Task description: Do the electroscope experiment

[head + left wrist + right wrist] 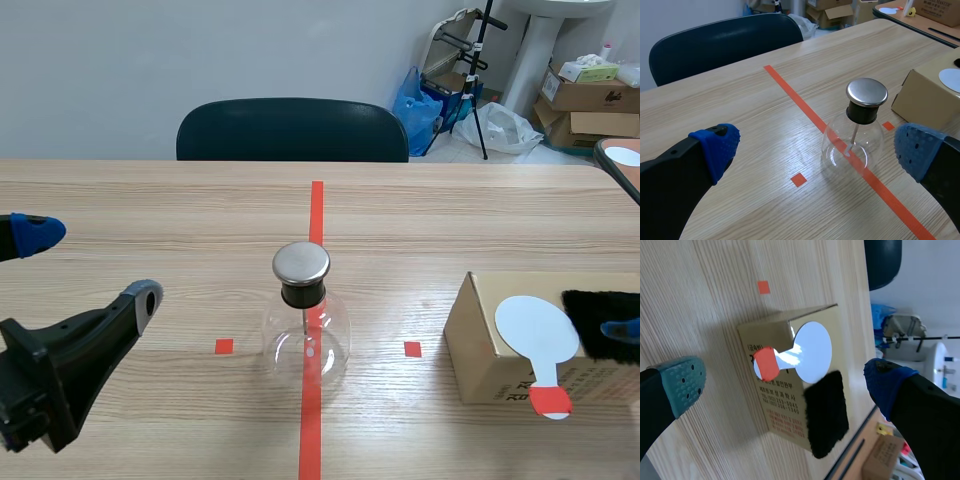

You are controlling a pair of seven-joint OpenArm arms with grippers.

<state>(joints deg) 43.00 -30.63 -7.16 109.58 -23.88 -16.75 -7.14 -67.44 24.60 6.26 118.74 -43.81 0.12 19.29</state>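
Electroscope (306,318): a round clear-glass flask that stands upright at mid-tabletop, directly on the long orange-red tape line (316,210). Its neck is closed by a black stopper (303,294) topped with a flat metal disc (301,262); a thin rod hangs from the stopper into the glass bulb. Small tape squares (224,346) flank the flask on either side.

Left claw (90,265): fingers spread wide apart and holding nothing. It hangs above the tabletop (150,200) beside the flask, well apart from it. Seen from its own wrist camera, the flask lies ahead of the claw and nearer to one blue dotted pad (917,150) than to the other.

Right claw (785,382): fingers likewise wide apart, gripping nothing, poised over a cardboard box (480,335) that rests on the tabletop to the robot's right of the flask.

Box top: a white paddle (537,328) with a round blade lies flat, its short handle wrapped in red tape (549,401) and overhanging the box edge nearest the robot. Just beside the blade lies a black furry cloth (590,305). One blue fingertip of the right claw shows at the cloth; whether the two touch cannot be told.

Far side: a dark chair (292,130) is pushed up to the table.
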